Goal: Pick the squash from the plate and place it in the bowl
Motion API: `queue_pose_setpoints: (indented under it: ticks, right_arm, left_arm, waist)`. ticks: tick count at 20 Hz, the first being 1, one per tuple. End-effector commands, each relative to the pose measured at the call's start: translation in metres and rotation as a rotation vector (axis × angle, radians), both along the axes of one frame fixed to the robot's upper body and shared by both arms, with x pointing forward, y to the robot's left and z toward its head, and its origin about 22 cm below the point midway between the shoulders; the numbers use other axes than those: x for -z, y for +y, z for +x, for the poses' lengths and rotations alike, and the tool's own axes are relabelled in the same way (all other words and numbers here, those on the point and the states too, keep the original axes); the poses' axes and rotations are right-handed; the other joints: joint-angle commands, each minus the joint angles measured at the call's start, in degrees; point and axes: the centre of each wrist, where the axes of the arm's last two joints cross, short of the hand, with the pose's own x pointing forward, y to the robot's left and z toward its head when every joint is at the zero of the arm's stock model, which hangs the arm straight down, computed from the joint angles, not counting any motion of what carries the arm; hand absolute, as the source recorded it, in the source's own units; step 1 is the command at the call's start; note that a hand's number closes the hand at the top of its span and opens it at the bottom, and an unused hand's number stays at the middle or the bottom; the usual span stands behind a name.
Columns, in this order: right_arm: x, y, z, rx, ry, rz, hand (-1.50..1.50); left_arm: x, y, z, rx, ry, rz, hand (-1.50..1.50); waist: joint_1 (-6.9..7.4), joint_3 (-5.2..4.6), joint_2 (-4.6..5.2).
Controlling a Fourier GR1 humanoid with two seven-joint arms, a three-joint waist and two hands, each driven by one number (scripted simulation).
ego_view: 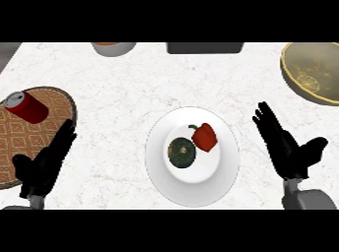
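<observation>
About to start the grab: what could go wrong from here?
The red pepper sits close beside the squash on the plate, so the right hand could catch or nudge it. The bowl lies partly out of view at the far right, so the drop could miss.

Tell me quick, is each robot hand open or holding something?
Left hand: open, holding nothing.
Right hand: open, holding nothing, beside the plate.

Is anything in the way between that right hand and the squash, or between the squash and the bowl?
Yes, a red pepper lies beside the squash on the plate, on the side toward the right hand and in line with the bowl. Nothing else shows between them.
</observation>
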Motion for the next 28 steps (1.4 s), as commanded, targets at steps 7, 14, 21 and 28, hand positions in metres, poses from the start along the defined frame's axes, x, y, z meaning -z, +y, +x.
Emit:
queue_pose_setpoints:
  ticks: [7, 14, 21, 28]
  right_arm:
    - [-0.061, -0.035, 0.010, 0.084, -0.276, -0.774, 1.50]
    - [-0.054, 0.113, -0.059, 0.002, -0.573, -0.562, -1.50]
    - [-0.063, 0.107, -0.067, 0.013, -0.369, -1.069, -1.50]
    - [-0.117, 0.171, -0.074, -0.021, -0.088, -1.235, -1.50]
  left_arm:
    - [-0.033, -0.057, 0.027, 0.159, -0.108, -0.169, 0.00]
    - [-0.068, -0.083, 0.041, 0.232, -0.113, -0.235, 0.00]
    - [-0.052, -0.087, 0.034, 0.215, -0.079, -0.234, 0.00]
    - [-0.064, -0.092, 0.033, 0.247, -0.099, -0.238, 0.00]
  waist:
    - [-5.41, -3.07, 0.24]
    - [-1.22, -1.47, 1.23]
    - [-2.78, -1.90, 0.82]
    - [-0.41, -1.72, 1.28]
